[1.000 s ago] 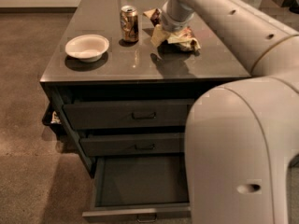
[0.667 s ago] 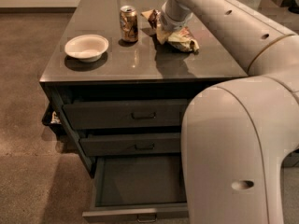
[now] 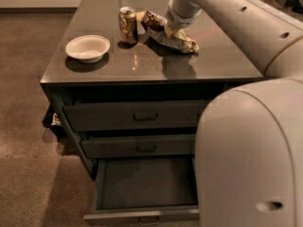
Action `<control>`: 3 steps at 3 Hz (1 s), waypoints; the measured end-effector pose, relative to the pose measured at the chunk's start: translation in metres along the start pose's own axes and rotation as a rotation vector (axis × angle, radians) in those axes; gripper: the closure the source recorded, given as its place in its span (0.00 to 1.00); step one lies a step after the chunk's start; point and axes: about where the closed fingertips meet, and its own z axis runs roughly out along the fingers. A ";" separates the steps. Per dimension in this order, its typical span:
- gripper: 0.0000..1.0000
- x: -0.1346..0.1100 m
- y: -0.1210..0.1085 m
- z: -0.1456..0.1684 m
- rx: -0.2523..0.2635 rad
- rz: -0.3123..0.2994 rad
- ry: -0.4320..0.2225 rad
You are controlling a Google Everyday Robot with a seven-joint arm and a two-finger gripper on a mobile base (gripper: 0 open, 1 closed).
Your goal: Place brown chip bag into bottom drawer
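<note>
The bottom drawer (image 3: pixel 142 215) stands pulled open nearest the camera, its interior dark. Above, on the tabletop (image 3: pixel 156 64), a white bowl (image 3: pixel 87 48) sits left. Farther back the brown chip bag (image 3: pixel 184 42) lies beside a soda can (image 3: pixel 128 25), with the end effector (image 3: pixel 171 31) down upon it; I cannot tell its grip.

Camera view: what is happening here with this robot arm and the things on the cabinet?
The robot's arm reaches in from the right over the cabinet top. Its gripper is down at the brown chip bag, which appears to rest on the top right beside a soda can. A white bowl sits further left. The bottom drawer is pulled open, and the bag is not yet in it.
</note>
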 end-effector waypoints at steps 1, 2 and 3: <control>1.00 0.010 -0.025 -0.032 0.038 0.067 -0.032; 1.00 0.030 -0.057 -0.068 0.085 0.168 -0.050; 1.00 0.049 -0.085 -0.101 0.083 0.253 -0.090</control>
